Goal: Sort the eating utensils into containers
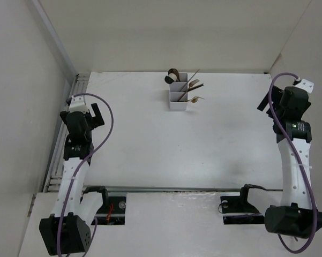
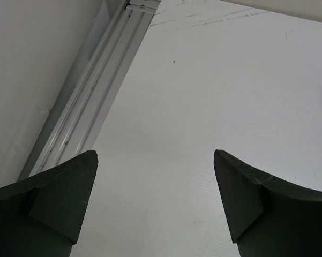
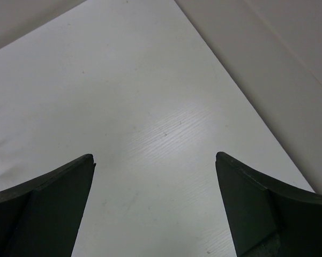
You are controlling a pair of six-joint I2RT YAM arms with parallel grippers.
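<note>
The white three-compartment organizer (image 1: 177, 103) stands near the far edge of the bench (image 1: 150, 155), about midway across. Utensils (image 1: 195, 84) lean out over its rims, with a dark one (image 1: 173, 75) at the far end. None shows loose on the bench, so the sorting looks finished or nearly so. The left end effector (image 2: 155, 160) and right end effector (image 3: 155, 160) gape wide and empty, well apart from the organizer. Pale walls (image 1: 21, 107) box in the white bench, and an aluminium rail (image 2: 96, 91) lines its left edge.

White table (image 1: 166, 150), metal rail (image 2: 102, 80) along its left edge, pale walls (image 1: 150, 32)
</note>
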